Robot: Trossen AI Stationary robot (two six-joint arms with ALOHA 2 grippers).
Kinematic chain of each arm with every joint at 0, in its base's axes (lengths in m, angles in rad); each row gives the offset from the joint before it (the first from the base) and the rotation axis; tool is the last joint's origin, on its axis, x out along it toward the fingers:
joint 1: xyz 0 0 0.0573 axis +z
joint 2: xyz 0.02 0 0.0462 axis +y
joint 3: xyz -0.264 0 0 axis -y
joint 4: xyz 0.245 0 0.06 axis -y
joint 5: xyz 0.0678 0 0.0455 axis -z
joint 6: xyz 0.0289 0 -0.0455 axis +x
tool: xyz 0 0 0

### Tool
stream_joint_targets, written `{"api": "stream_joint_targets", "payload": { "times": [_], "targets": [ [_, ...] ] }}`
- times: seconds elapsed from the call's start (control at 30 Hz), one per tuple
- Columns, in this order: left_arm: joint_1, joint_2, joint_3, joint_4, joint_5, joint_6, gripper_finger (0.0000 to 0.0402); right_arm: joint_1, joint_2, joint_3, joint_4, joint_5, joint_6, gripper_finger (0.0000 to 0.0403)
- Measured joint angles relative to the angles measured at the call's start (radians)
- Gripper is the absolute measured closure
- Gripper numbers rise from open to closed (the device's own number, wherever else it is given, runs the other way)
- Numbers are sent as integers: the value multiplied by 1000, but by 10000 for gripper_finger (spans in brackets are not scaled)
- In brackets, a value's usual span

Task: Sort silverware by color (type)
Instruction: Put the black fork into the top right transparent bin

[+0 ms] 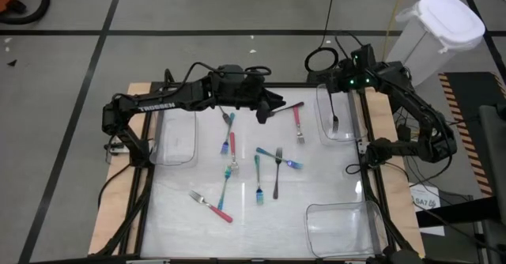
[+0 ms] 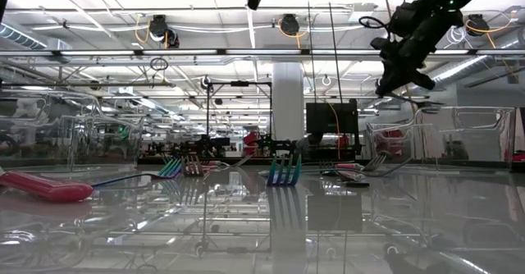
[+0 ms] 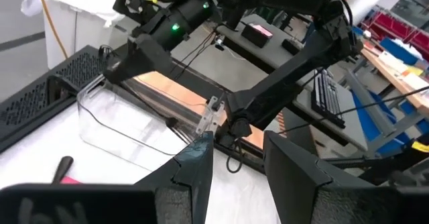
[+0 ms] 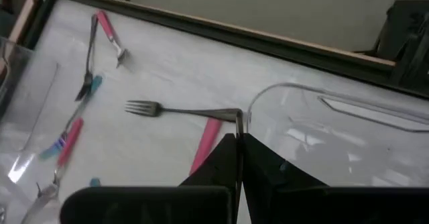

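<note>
My left gripper (image 1: pixel 263 111) hovers part-open and empty over the worktop (image 1: pixel 332 185); my right gripper (image 1: pixel 345 81) is closed on a silver fork, above the bin (image 1: pixel 326 131).

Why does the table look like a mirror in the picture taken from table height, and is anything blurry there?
In the low view the glossy table reflects the ceiling lights and the upright teal fork, and the near pink handle is soft and out of focus. In the high view the same table shows only mild, even glare. In the right wrist view the clear bin catches pale highlights.
</note>
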Motion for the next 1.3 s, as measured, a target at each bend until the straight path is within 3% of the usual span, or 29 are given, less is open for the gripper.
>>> {"api": "stream_joint_targets", "payload": {
  "times": [0.27,0.77,1.3],
  "targets": [
    [0,0,0,0,9,10,268,3,42,0,-14,158,-18,398],
    [-21,0,0,0,128,10,268,36,215,-1,10,150,38,398],
    [-53,0,0,-1,134,10,268,37,311,-1,-12,155,110,379]
  ]
}}
